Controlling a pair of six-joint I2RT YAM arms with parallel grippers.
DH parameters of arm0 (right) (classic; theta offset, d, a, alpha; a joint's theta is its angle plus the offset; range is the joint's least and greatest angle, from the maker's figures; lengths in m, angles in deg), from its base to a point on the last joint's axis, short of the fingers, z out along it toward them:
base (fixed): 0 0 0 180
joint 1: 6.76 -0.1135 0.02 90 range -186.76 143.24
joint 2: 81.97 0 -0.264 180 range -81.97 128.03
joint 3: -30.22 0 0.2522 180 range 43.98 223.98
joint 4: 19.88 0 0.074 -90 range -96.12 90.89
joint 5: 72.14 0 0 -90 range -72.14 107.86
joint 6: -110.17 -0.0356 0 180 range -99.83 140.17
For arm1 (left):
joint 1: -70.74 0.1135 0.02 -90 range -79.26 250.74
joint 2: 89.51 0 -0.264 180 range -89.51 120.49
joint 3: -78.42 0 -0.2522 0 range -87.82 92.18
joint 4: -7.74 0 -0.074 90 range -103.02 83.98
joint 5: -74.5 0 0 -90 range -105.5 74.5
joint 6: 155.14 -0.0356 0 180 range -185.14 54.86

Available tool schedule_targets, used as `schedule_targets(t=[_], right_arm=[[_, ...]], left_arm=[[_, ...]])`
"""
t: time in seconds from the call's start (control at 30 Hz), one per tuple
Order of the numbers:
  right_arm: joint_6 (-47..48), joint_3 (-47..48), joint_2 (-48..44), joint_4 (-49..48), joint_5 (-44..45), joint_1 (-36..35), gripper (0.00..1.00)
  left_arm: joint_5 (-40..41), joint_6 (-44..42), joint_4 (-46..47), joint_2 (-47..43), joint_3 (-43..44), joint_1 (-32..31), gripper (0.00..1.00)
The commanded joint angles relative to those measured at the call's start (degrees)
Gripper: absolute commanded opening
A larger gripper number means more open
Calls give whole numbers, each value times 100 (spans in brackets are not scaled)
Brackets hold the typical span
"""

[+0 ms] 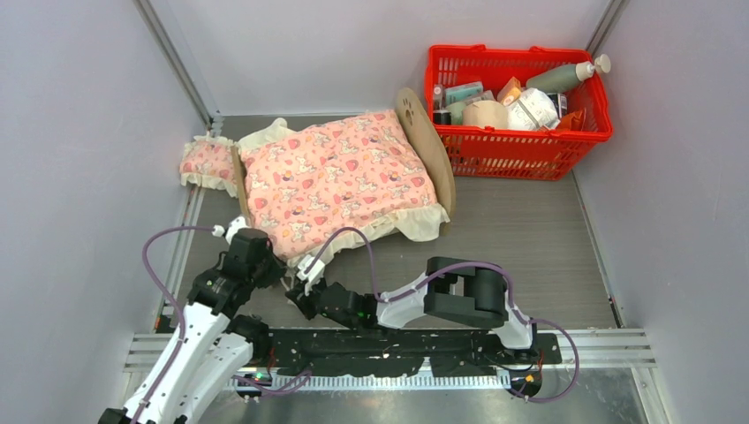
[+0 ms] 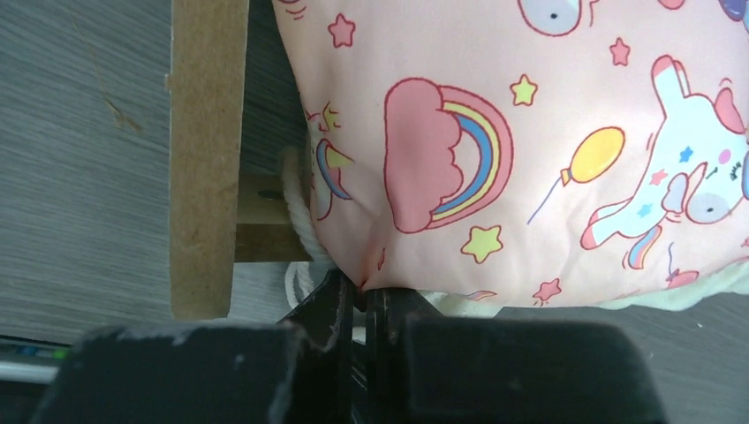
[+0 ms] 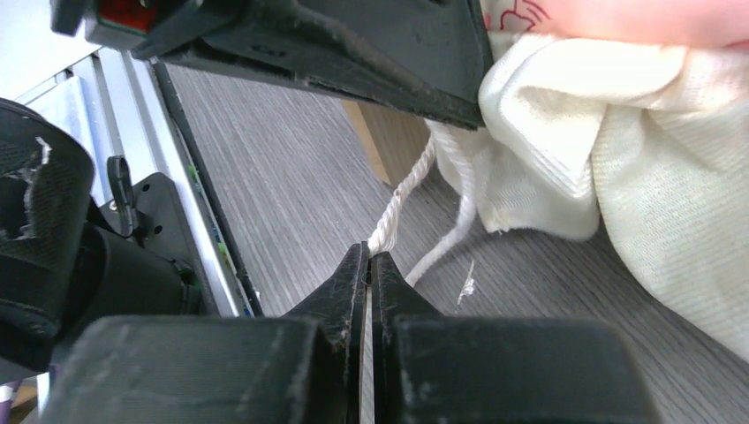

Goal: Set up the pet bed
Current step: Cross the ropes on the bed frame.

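The pet bed (image 1: 427,146) lies across the table's middle, its arched paw-print headboard on the right. A pink patterned blanket (image 1: 340,177) covers it, so the mattress is hidden. My left gripper (image 1: 283,269) is at the bed's near-left corner. The left wrist view shows it (image 2: 364,291) shut on the blanket's (image 2: 495,132) edge, beside the plywood frame (image 2: 208,159). Just to its right is my right gripper (image 1: 298,290). In its own view it (image 3: 370,256) is shut on a white cord (image 3: 402,199) that runs to the cream frill (image 3: 618,159).
A small pink frilled pillow (image 1: 206,164) lies on the table off the bed's left end. A red basket (image 1: 517,146) full of bottles and packets stands at the back right, close to the headboard. Grey walls close in both sides.
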Motion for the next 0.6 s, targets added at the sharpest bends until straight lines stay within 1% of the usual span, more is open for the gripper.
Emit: schedule_targets(t=[0.0,0.07,0.2,0.3,0.4,0.47,0.57], right_arm=[[236,252,93,-279,-30,249,5],[340,327,134,-318,-87,391,5],[473,718,311,-44,-330,704,5],[441,995,430,290,-458,864,5],[448,1163,465,395,-566,943,5],[462,1175,470,411,-617,948,5],[402,1137,480,403,-664,943,5]], left_arm=[[1112,-156,794,472,119,-3,0],[1237,-293,990,800,333,-3,0],[1482,-602,1465,1434,723,38,0],[1410,-797,1695,1828,984,191,0],[1285,-1087,1565,2007,1265,252,0],[1114,-1384,1333,1959,1467,252,0],[764,-2065,936,1802,1711,261,1]])
